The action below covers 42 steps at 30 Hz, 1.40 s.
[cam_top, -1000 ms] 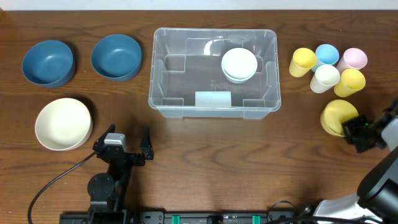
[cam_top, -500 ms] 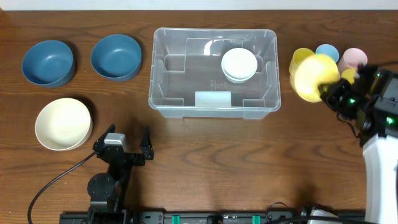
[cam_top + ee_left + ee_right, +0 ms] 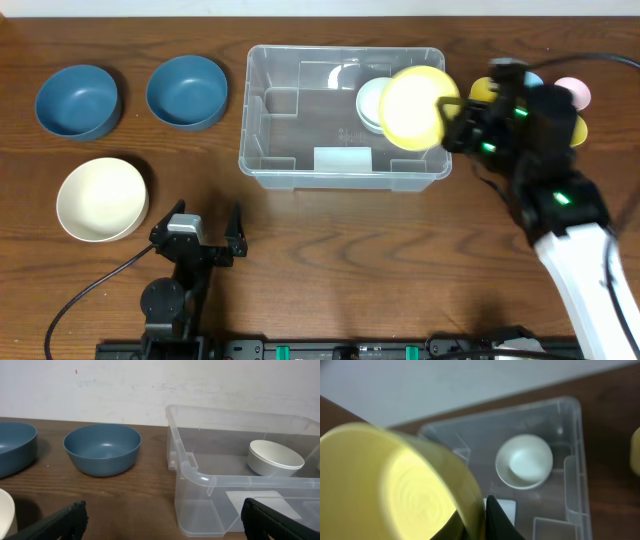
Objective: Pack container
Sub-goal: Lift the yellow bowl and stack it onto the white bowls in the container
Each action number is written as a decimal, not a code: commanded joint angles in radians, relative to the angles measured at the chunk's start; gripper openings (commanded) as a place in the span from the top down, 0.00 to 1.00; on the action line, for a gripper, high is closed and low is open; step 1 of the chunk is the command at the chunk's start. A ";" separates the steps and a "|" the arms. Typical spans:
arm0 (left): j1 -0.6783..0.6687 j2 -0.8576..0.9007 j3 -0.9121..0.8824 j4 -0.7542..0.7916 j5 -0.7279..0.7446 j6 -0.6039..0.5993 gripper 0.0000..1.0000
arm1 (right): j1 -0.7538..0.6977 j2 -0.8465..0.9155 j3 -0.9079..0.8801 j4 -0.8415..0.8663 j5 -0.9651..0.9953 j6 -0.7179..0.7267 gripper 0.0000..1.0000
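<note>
The clear plastic container stands at the table's middle back, with a white bowl inside at its right; both also show in the left wrist view and the right wrist view. My right gripper is shut on the rim of a yellow bowl and holds it tilted above the container's right end, partly covering the white bowl. In the right wrist view the yellow bowl fills the left. My left gripper is open and empty, low at the front left.
Two blue bowls sit at the back left and a cream bowl at the left front. Several coloured cups stand to the right of the container, mostly behind my right arm.
My right gripper has lifted the yellow bowl from the table's right side and carried it left, from over the cups to above the container's right end. The left arm has not moved.
</note>
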 commanded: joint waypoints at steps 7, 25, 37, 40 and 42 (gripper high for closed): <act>0.005 -0.005 -0.016 -0.035 0.011 -0.002 0.02 | 0.030 0.288 0.165 -0.058 0.124 -0.036 0.93; 0.005 -0.005 -0.016 -0.035 0.011 -0.002 0.02 | 0.092 0.642 0.454 -0.237 0.320 -0.174 0.95; 0.005 -0.005 -0.016 -0.035 0.011 -0.002 0.02 | 0.093 0.688 0.454 -0.168 0.412 -0.162 0.79; 0.005 -0.005 -0.016 -0.035 0.011 -0.002 0.02 | 0.095 0.688 0.454 -0.158 0.408 -0.163 0.39; 0.005 -0.005 -0.016 -0.035 0.011 -0.002 0.02 | 0.098 0.688 0.454 -0.159 0.404 -0.171 0.32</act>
